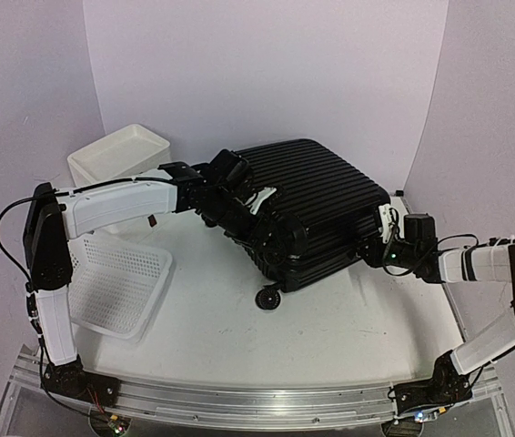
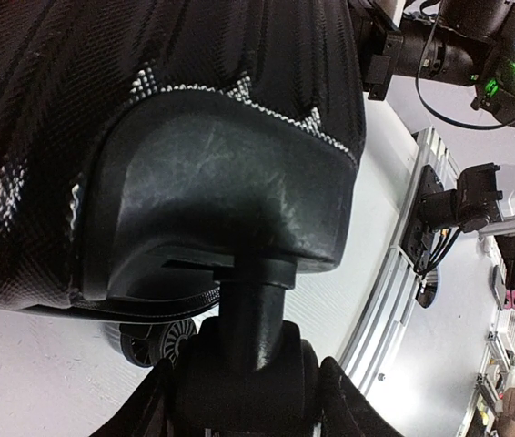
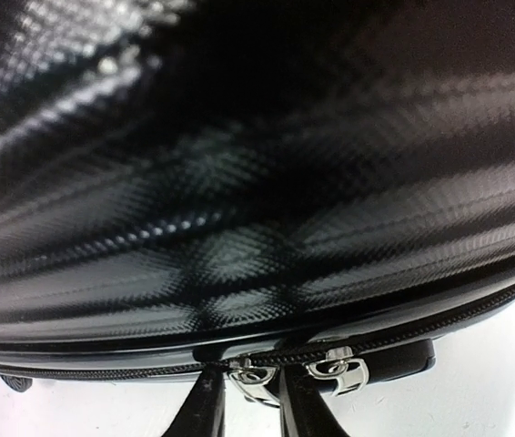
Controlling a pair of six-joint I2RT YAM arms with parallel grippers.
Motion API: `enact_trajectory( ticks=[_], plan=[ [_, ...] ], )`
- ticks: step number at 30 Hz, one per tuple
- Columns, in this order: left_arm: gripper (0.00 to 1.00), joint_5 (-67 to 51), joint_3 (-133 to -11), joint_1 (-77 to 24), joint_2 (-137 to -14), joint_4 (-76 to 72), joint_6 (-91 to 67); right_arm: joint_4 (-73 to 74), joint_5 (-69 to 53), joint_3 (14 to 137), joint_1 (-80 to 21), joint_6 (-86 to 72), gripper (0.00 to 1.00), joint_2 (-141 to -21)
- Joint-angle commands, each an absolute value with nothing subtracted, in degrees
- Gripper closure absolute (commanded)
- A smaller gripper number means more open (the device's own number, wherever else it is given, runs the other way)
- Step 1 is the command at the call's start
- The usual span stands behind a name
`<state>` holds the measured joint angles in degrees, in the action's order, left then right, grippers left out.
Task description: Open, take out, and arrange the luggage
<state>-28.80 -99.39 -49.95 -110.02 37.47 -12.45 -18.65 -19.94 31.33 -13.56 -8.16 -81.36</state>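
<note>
top: high overhead, looking down-forward | wrists: very close | all 3 share luggage [image 1: 317, 205]

You have a white table [image 1: 348, 337]. The big black luggage [image 1: 330, 196] lies in the middle of it, toward the far side, with one small wheel [image 1: 267, 298] on its near side. A white basket [image 1: 116, 282] with holes lies on the left. A white box [image 1: 119, 150] sits far left.

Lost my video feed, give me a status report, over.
Left hand clamped on a corner caster. Right hand at the zipper pulls, grip unclear. Luggage zipped shut, on the table. Basket sits clear to the left.
</note>
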Motion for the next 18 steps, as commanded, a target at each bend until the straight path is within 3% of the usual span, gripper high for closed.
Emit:
enact_trajectory(
  ticks=[1,7,18],
  plan=[
    [0.81,-30.50,-106.74,-49.48,-107.12,26.63,-12.83,-20.49,-18.50,31.91,-14.02,-6.63,0.81,-81.59],
    [0.81,-30.43,-106.70,-49.48,-107.09,26.73,-12.66,-19.70,-17.46,31.62,-14.06,-5.72,1.00,-80.76],
    [0.81,-29.75,-107.14,-49.48,-107.73,26.81,-12.49,-14.81,-28.12,33.00,-14.48,-6.33,1.00,-80.34]
  ],
)
